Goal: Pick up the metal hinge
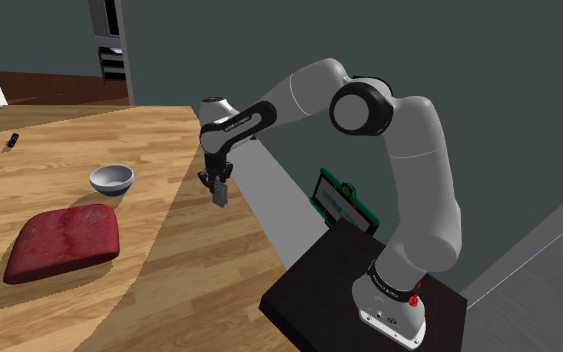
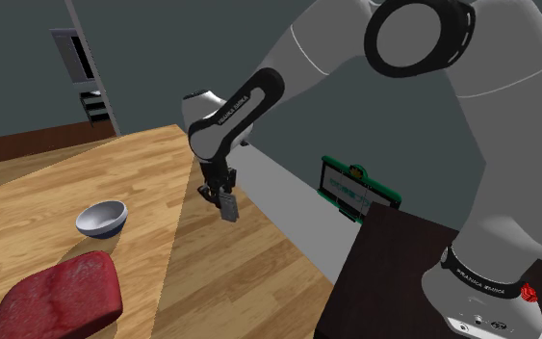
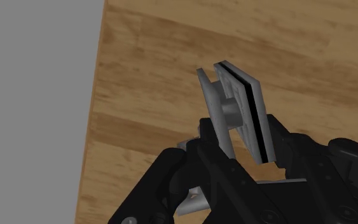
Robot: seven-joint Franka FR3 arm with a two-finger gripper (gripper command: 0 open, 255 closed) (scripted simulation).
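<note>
We have our black two-finger gripper (image 3: pixel 238 149) clamped narrowly on the grey folded metal hinge (image 3: pixel 233 109), which hangs above the light wooden table (image 1: pixel 169 285), near its edge. The grasp seems done; next comes a steady raise with the grip kept firm.

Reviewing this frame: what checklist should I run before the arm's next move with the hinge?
1. Hold: the gripper is shut on the hinge: ok.
2. Lift: the hinge hangs above the table: ok.
3. Grip depth: much of the hinge sticks out past the fingertips.
4. The bowl sits apart from the gripper: ok.
5. The red slab lies apart from the gripper: ok.
</note>
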